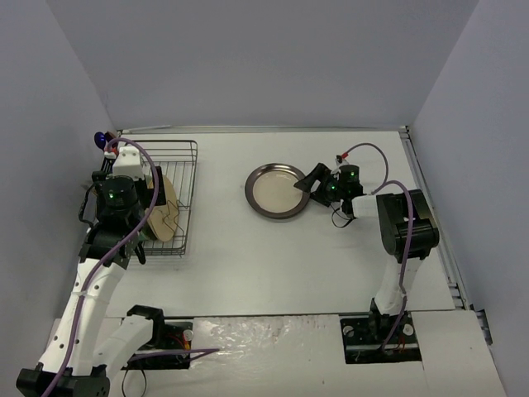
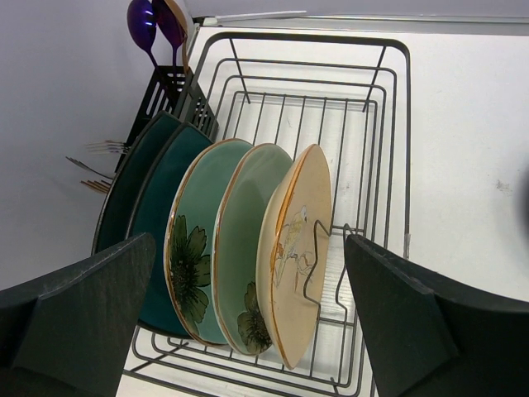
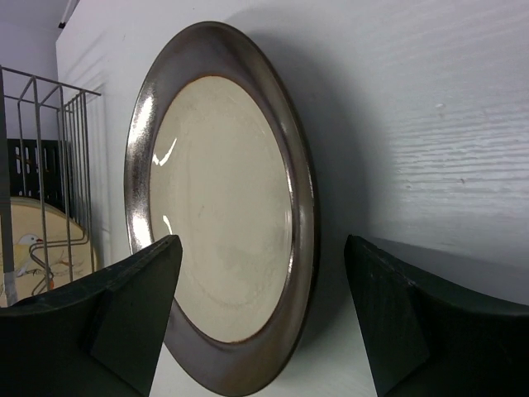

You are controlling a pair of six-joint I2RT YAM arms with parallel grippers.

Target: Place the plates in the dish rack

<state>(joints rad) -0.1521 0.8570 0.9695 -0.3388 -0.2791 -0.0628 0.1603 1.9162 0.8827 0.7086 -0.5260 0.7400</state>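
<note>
The brown-rimmed round plate (image 1: 278, 190) lies flat on the white table, alone. My right gripper (image 1: 314, 180) is open at its right edge. In the right wrist view the plate's rim (image 3: 297, 207) sits between the two spread fingers of the right gripper (image 3: 263, 240), and I see no contact. The black wire dish rack (image 1: 186, 165) stands at the left. In it, upright side by side, are two dark teal plates (image 2: 140, 190), two pale green flowered ones (image 2: 198, 223) and the cream floral plate (image 2: 302, 240). My left gripper (image 2: 250, 240) hovers open and empty above them.
A black cutlery caddy (image 2: 169, 95) with purple spoons (image 2: 145, 25) hangs on the rack's far left corner, and forks (image 2: 99, 165) stick out on the left. The rack's (image 2: 306, 37) right-hand slots hold nothing. Grey walls enclose the table on three sides.
</note>
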